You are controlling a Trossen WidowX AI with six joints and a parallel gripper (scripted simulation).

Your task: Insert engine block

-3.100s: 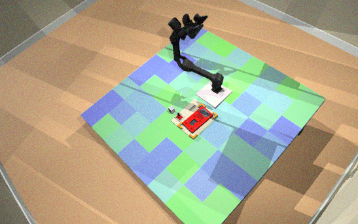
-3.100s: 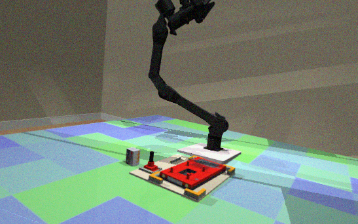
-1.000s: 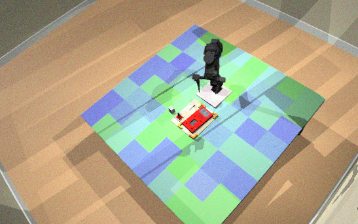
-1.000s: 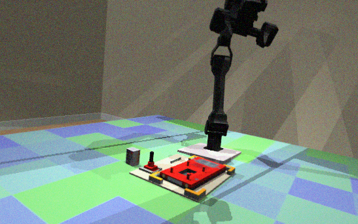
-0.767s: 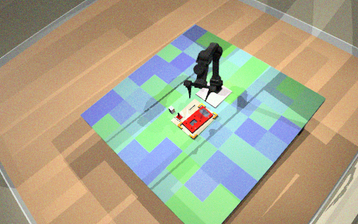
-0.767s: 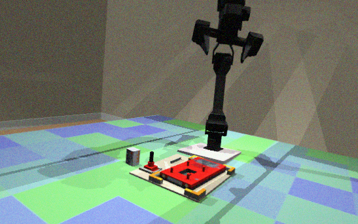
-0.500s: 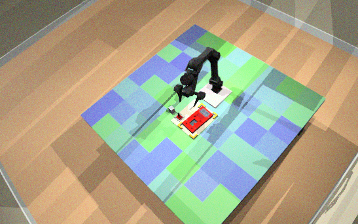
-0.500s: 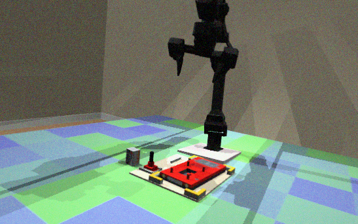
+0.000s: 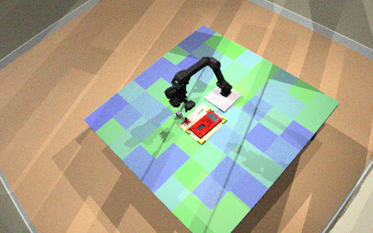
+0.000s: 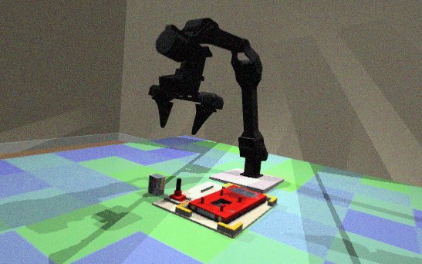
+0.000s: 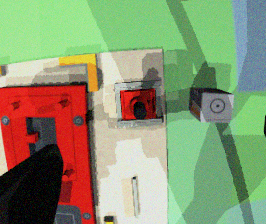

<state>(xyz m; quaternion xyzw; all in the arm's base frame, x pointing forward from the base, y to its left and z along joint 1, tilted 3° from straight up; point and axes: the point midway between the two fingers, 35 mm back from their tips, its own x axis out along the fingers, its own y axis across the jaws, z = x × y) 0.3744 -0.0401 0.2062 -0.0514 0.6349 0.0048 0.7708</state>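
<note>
The engine block (image 9: 178, 114) (image 10: 156, 184) (image 11: 213, 107), a small grey box, stands upright on the table just off the board's edge. A round mark shows on its top in the wrist view; its slot cannot be made out. The red car body (image 9: 209, 122) (image 10: 246, 198) (image 11: 78, 150) lies on the board. Its opening (image 10: 221, 202) (image 11: 45, 131) is empty, with a small red rib on one inner side in the wrist view; a finger hides part of it. My gripper (image 10: 178, 130) (image 11: 165, 139) is open and empty, high above the block and board, fingers pointing down.
The pale board (image 10: 161, 204) (image 11: 114, 175) carries yellow corner brackets (image 10: 230, 227) (image 11: 92, 75) around the car body. A red part with an upright black knob (image 10: 178, 185) (image 11: 140, 108) stands in a holder between block and body. Short pegs rise around the opening.
</note>
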